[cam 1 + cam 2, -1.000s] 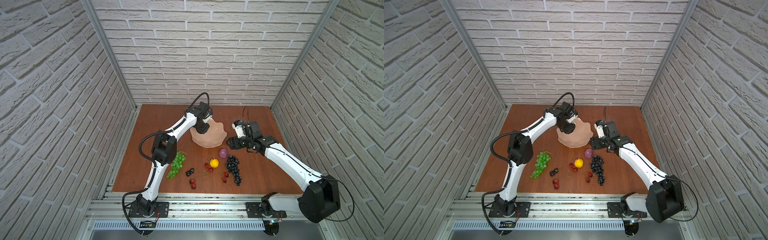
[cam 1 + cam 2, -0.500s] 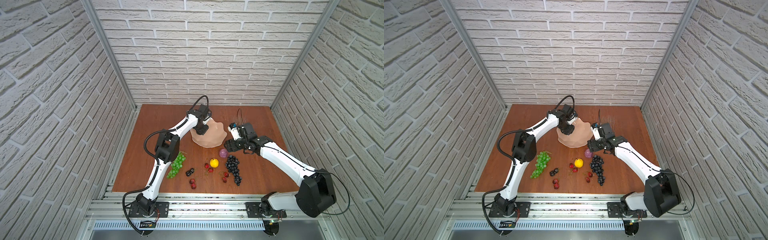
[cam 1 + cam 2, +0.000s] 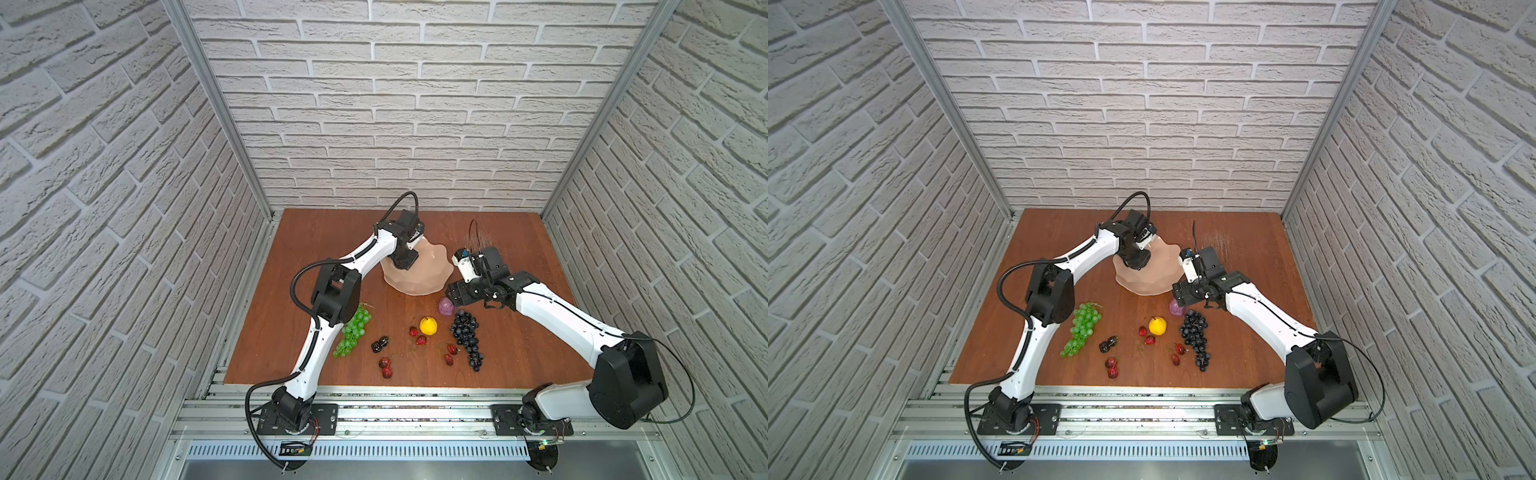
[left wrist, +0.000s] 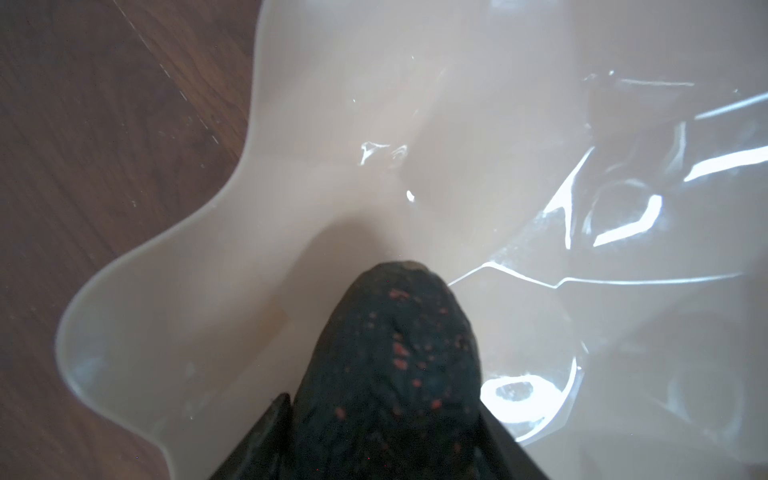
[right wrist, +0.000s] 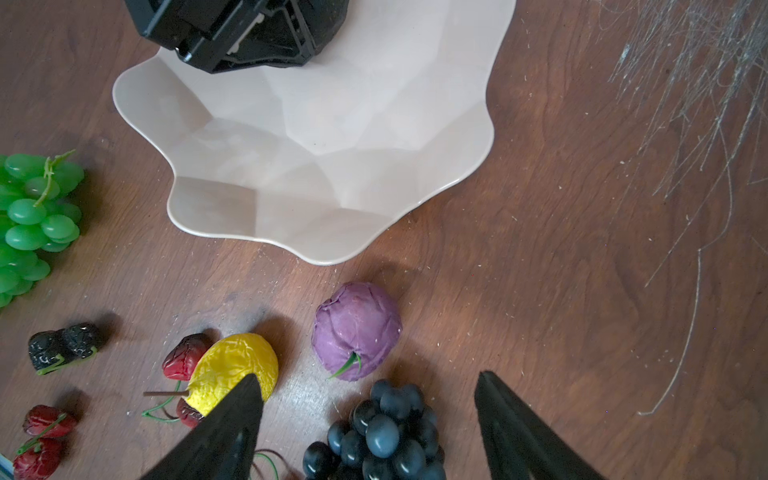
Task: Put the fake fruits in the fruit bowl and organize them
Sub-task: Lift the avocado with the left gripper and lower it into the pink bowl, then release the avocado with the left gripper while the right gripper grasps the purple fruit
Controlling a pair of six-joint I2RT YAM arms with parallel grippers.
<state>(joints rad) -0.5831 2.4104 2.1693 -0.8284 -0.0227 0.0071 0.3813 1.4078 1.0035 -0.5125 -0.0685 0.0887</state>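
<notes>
White brick-pattern walls [image 3: 415, 124] enclose scratched brown wood surface [image 3: 519, 353]. Glossy green grapes [image 3: 353, 334] left; left tool [image 4: 382, 415] grips speckled black avocado [image 4: 395, 340] over glossy wavy peach bowl [image 3: 428, 282]; right tool [image 5: 368, 376] gapes empty above dark grapes [image 5: 382, 432].

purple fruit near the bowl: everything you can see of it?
The purple fruit is roundish and matte, skin creased like soft foam, a thin green stem on the side facing the dark grapes. It lies on the wooden table, clear of the bowl rim, the lemon off to one side. It nearly meets the grapes; contact unclear. The right gripper hovers close, jaws open, not touching it.
</notes>
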